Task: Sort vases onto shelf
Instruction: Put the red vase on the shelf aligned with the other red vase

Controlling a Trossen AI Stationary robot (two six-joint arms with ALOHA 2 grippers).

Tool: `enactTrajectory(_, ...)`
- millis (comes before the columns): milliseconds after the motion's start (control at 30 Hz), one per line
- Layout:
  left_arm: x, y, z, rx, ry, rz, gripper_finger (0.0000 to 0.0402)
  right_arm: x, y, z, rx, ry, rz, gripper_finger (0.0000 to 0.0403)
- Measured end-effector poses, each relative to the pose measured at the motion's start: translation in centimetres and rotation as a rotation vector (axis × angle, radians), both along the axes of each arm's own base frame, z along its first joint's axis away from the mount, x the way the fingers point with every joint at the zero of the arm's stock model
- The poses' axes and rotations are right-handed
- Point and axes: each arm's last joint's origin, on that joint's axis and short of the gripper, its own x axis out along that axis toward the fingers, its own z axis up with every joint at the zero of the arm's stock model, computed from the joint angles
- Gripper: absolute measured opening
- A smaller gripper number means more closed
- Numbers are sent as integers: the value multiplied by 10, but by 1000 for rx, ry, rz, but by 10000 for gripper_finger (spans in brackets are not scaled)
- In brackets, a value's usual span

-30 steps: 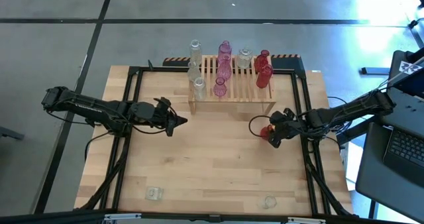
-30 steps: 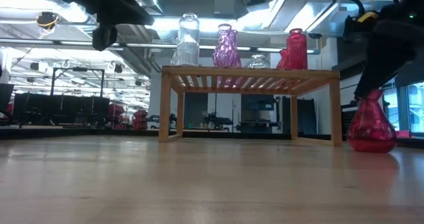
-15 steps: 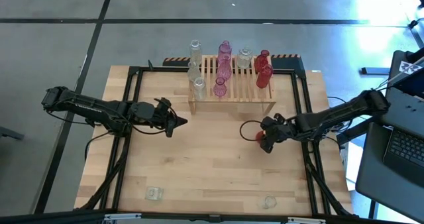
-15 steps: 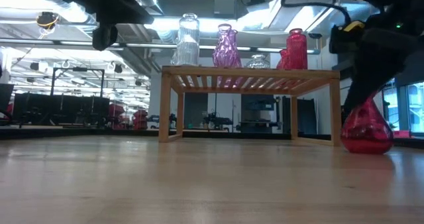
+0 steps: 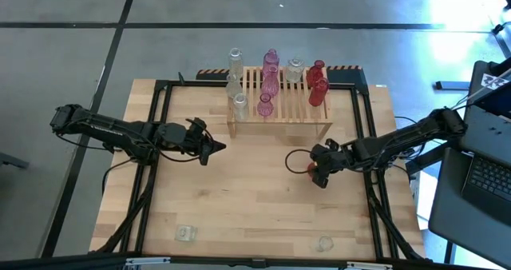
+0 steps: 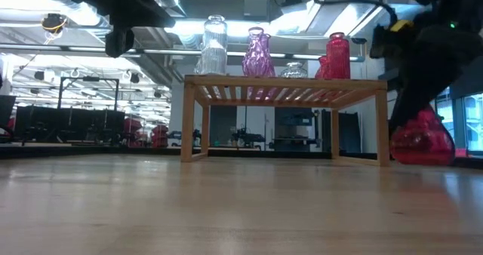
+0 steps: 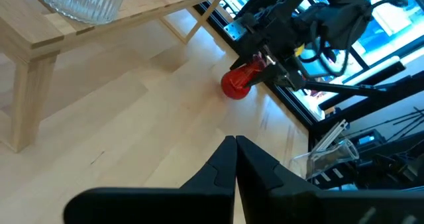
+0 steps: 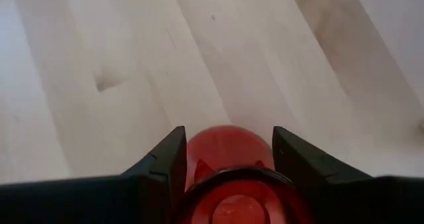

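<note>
Just above the pale plank tabletop (image 5: 239, 198), in front of the light natural-wood slatted shelf (image 5: 281, 110) and off its right front leg: a round-bellied red glass vase (image 5: 312, 168), caught between the two dark fingers of the right gripper (image 5: 316, 170). Seen past those fingers (image 8: 165, 161) in the right wrist view, red belly and rim (image 8: 230, 154) sitting squarely in the gap, one finger close on each side, apparently touching the glass, though actual contact hard to confirm. Tilted rather than upright in the left wrist view (image 7: 240, 79), neck toward the gripper, belly low over the boards. From table height, same red vase (image 6: 423, 138) just right of the shelf's right leg (image 6: 383, 123), half covered by the dark arm.

On the shelf itself: clear ribbed bottles along the left edge (image 5: 235, 62), pink faceted vases in the middle (image 5: 271, 78), a small clear squat vase (image 5: 295, 69) behind, red vases at the right end (image 5: 318, 85). In front of the shelf, near the table's front edge, two small clear glass pieces lying well apart (image 5: 186, 233) (image 5: 324, 243).

Left of the shelf's front corner, hovering over bare boards: left gripper (image 5: 219, 148), fingers (image 7: 228, 164) pressed together, empty.
</note>
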Motion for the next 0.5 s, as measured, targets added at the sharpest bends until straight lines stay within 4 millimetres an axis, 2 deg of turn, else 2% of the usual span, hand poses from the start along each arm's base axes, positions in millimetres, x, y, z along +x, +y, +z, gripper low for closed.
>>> enactTrajectory(233, 0, 0, 0, 7, 1, 1, 0, 7, 1, 33, -48, -11, 12, 158)
enactTrajectory(500, 0, 1, 0, 20, 2, 10, 0, 9, -2, 105, -178, -38, 19, 155)
